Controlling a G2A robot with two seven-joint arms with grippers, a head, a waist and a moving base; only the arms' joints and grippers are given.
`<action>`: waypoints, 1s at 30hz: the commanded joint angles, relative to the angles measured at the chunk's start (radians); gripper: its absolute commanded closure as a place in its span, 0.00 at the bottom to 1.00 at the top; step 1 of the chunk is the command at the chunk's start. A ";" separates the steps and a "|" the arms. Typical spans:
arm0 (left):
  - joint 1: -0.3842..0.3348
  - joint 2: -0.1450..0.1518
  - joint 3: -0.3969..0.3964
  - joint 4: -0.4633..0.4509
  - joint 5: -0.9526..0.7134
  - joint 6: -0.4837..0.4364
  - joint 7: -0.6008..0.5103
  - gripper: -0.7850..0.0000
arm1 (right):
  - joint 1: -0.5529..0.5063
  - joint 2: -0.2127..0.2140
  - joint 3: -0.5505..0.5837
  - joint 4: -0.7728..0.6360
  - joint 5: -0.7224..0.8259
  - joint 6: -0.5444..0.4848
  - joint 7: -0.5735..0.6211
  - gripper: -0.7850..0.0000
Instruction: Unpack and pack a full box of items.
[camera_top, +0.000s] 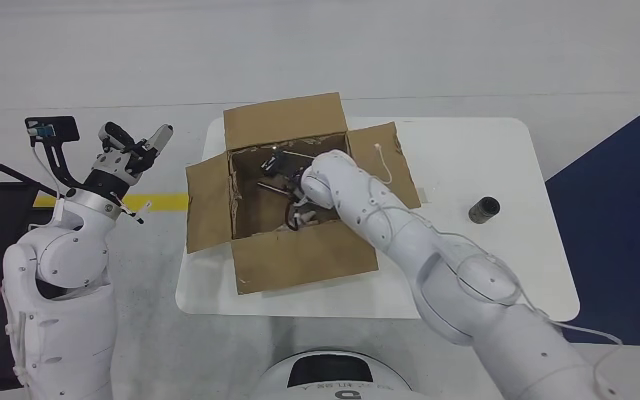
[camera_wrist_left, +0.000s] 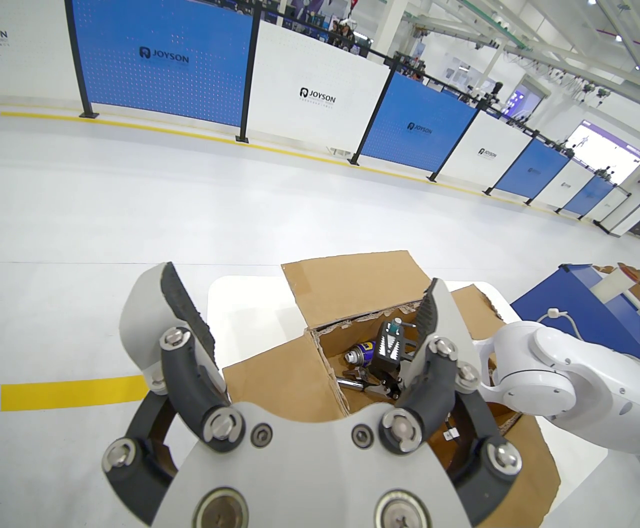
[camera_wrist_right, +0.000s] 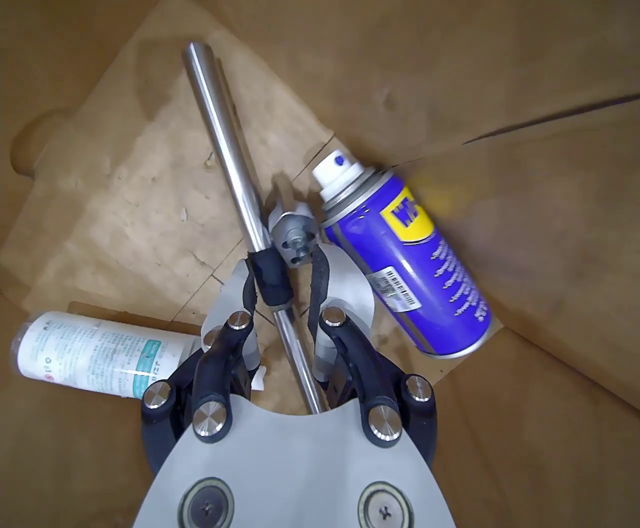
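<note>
1. The cardboard box (camera_top: 285, 122) stood open on the white table (camera_top: 470, 150), with all four flaps folded outward.
2. On the box floor lay a blue spray can (camera_wrist_right: 405, 260), a white labelled bottle (camera_wrist_right: 95, 352) and a chrome bar tool (camera_wrist_right: 225, 130).
3. The spray can lay on its side with its white cap toward the tool's head. The bottle also lay on its side, on the far side of the gripper from the can.
4. The chrome bar tool was a long, polished round handle with a dark band near one end. Beside that band was a small grey metal head; it may be a ratchet or breaker bar, though the wrist view did not settle which.
5. The right gripper (camera_wrist_right: 286, 280) was down inside the box. Its fingers (camera_wrist_right: 250, 295) were partly open around the tool, not yet pinching the handle at the dark band.
6. The long part of the handle ran out past the fingertips across the box floor, and the short end passed back between the fingers toward the palm. The grey head sat just beside one fingertip.
7. The left gripper (camera_wrist_left: 302, 290) was held above the floor, off the table's edge beside the box. Its fingers were spread wide and held nothing.
8. A small dark cylinder (camera_top: 484, 209) stood on the table, well apart from the box.
</note>
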 joint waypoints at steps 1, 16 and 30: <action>0.000 0.000 0.000 0.000 0.000 0.000 0.000 0.00 | -0.001 -0.005 -0.001 0.010 0.003 -0.018 0.007 0.65; 0.000 0.000 0.000 0.000 0.000 0.000 0.000 0.00 | -0.009 -0.044 0.008 0.078 0.018 -0.081 -0.030 0.76; 0.000 0.000 0.000 0.000 0.000 0.000 0.000 0.00 | 0.010 -0.070 0.019 0.102 0.003 -0.079 -0.042 1.00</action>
